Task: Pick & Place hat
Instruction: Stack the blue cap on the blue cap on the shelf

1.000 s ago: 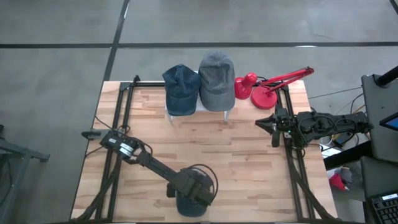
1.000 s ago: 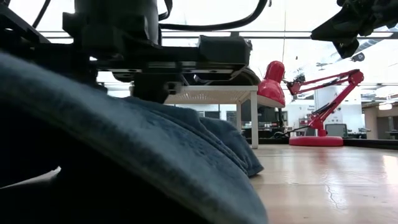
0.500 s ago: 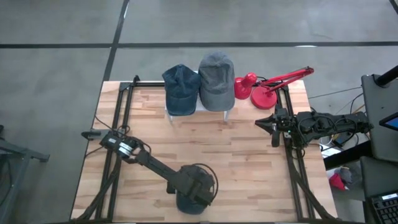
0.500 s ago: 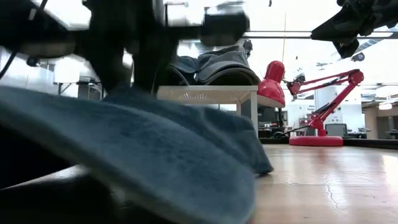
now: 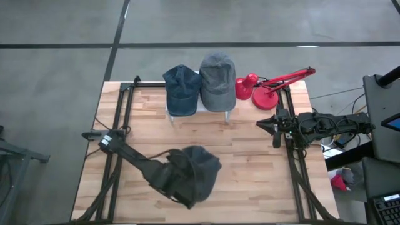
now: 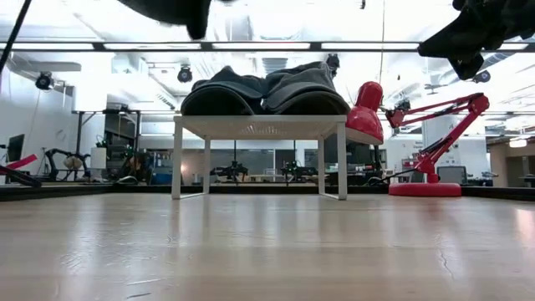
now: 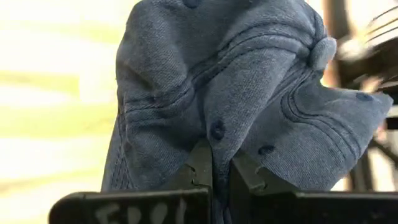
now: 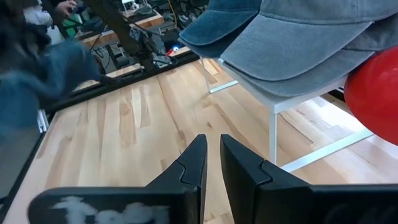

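Note:
A dark blue denim hat [image 5: 201, 170] hangs in the air over the table's near middle, filling the left wrist view [image 7: 236, 93]. My left gripper [image 5: 177, 182] is shut on it. In the low view only a dark scrap of the hat or the gripper, I cannot tell which, [image 6: 177, 8] shows at the top edge. Two more hats, one dark blue [image 5: 180, 88] and one grey [image 5: 217, 77], rest on a small white table [image 6: 259, 127] at the far edge. My right gripper [image 8: 212, 163] waits shut at the table's right side [image 5: 275, 126], touching nothing. My left gripper pinches a fold of the hat's crown cloth [image 7: 217, 142] between its two fingers [image 7: 200, 167], near a seam with eyelets. The hat is lifted clear of the table. Its crown, with the top button [image 7: 323, 52], bulges out beyond the fingertips.
A red desk lamp [image 5: 265, 87] stands at the far right corner beside the white table. Black frame rails [image 5: 122, 112] run along the left and right sides of the wooden table top [image 5: 244, 162]. People and benches show in the room beyond [image 8: 37, 12].
My left gripper has closed on the hat, has risen from the table's near edge and has tipped over. The hat, which lay on the table in front of the low camera, has been lifted clear and has left the low view upward.

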